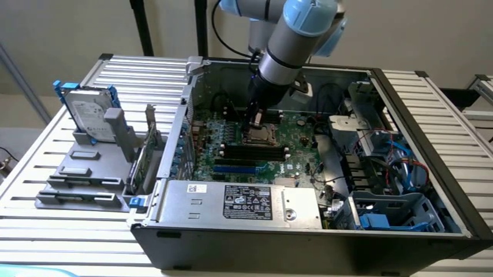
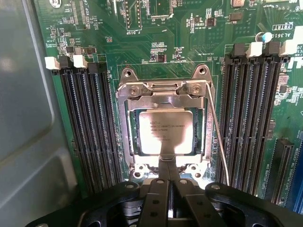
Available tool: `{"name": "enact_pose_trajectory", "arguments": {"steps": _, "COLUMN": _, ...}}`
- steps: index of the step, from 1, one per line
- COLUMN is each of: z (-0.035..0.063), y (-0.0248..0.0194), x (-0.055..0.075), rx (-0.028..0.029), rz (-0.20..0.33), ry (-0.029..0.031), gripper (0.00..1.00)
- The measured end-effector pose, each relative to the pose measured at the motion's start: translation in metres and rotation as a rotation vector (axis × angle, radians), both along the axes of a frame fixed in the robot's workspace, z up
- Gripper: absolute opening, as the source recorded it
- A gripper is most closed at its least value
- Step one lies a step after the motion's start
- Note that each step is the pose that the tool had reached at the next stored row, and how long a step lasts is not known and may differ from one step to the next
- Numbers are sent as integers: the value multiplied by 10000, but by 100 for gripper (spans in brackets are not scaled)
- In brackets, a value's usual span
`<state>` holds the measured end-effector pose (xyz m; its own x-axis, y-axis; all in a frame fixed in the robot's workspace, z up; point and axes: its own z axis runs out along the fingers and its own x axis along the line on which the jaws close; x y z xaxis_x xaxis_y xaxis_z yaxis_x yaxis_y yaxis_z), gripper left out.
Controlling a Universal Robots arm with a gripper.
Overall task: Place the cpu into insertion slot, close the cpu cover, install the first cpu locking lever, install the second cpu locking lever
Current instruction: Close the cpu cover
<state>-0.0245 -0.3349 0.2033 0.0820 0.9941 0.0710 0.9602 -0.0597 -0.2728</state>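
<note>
Reaching into the open computer case (image 1: 308, 245), the pincer (image 2: 169, 165) has its tips pinched narrow, holding nothing, at the insertion slot (image 1: 262, 137) on the green board (image 2: 156, 28). The cpu cover (image 2: 163, 97) lies down just ahead of the tips, framing the seated cpu (image 2: 165, 132). Beside them a thin locking lever (image 2: 218, 137) looks unlatched. Lever work seems in hand, and so slim a wire needs an exact catch.

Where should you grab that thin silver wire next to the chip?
Probably near the free end of the lever, the end nearest the tool. Its other end seems held at a corner of the cover, so it won't move there. Come straight down from above and pinch across the thin rod: it slants away from the cover, leaving room on both sides.
</note>
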Motion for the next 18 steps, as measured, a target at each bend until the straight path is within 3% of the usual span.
{"name": "enact_pose_trajectory", "arguments": {"steps": 3, "z": 93, "y": -3, "x": 0, "rx": -4, "rz": -17, "ry": 23, "gripper": 11}}
{"name": "enact_pose_trajectory", "arguments": {"steps": 8, "z": 146, "y": -43, "x": -51, "rx": -2, "rz": -26, "ry": 49, "gripper": 11}}
{"name": "enact_pose_trajectory", "arguments": {"steps": 18, "z": 267, "y": -134, "x": -321, "rx": 6, "rz": -26, "ry": 50, "gripper": 11}}
